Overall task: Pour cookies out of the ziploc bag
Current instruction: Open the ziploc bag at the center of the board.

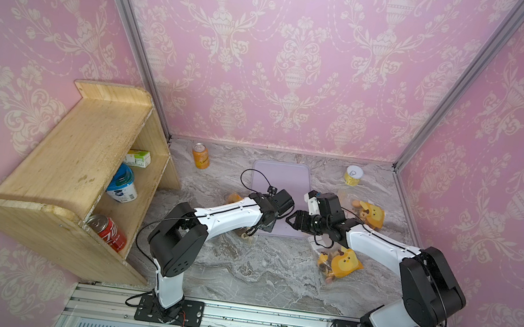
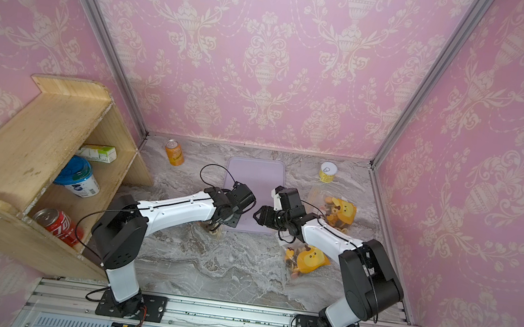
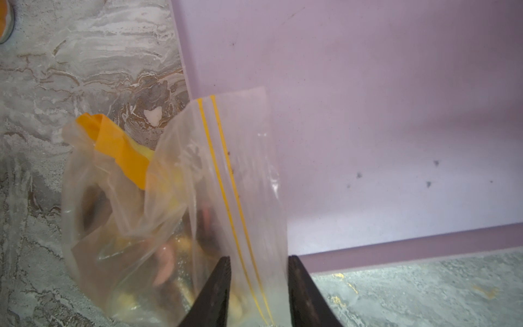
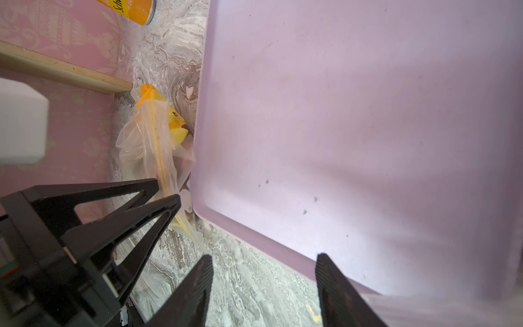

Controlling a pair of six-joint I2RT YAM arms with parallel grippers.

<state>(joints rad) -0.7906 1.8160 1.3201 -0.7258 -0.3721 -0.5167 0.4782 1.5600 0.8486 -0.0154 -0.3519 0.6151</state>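
Observation:
A clear ziploc bag (image 3: 169, 198) with a yellow double zip line lies on the marble table along the left edge of the lilac tray (image 3: 368, 113). Cookies (image 3: 165, 263) show through it, pink, dark brown and tan, beside a yellow-orange cartoon face (image 4: 177, 124). My left gripper (image 3: 259, 257) points down at the bag's near end, open, its fingers apart with the zip strip standing between them. In both top views the left arm hides most of this bag (image 1: 234, 198). My right gripper (image 4: 263, 255) is open and empty, low over the table at the tray's near edge (image 1: 290, 221).
Two more clear bags with yellow faces lie at the right (image 1: 369, 214) (image 1: 340, 264). An orange can (image 1: 200, 155) and a yellow tin (image 1: 353, 175) stand at the back. A wooden shelf (image 1: 83, 154) at the left holds a carton, a tub and a red can.

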